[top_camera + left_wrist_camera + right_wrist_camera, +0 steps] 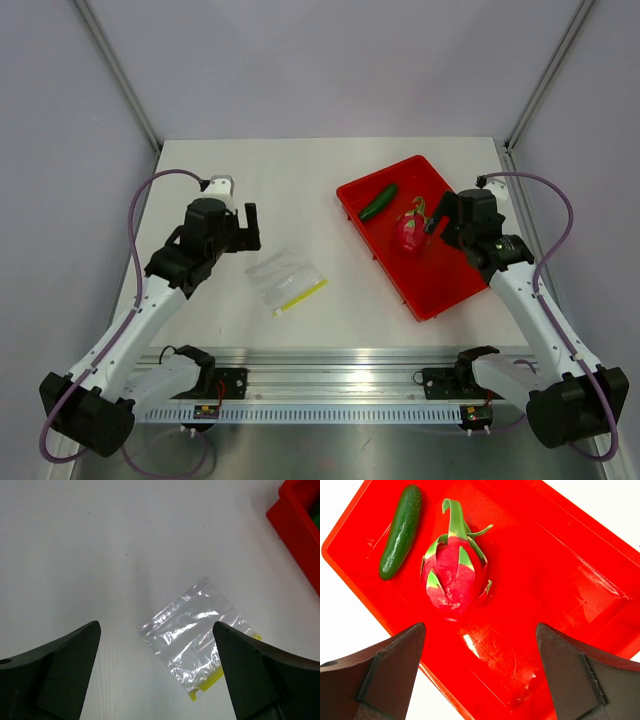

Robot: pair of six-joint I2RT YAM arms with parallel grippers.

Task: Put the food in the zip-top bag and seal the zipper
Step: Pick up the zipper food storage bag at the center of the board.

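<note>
My left fingers [60, 670] apart near the zip-top bag [192, 630]; my right fingers [390, 675] apart above red tray [560, 580], cucumber [400, 530] beside dragon fruit [452, 575].

Green food [378, 202] in tray [452, 278]; clear bag [281, 272] flat

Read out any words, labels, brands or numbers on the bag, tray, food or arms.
No readable text anywhere.
The zip-top bag, red tray, food and dragon fruit carry no print.
The small orange spots at the near edge are too small to read.
</note>
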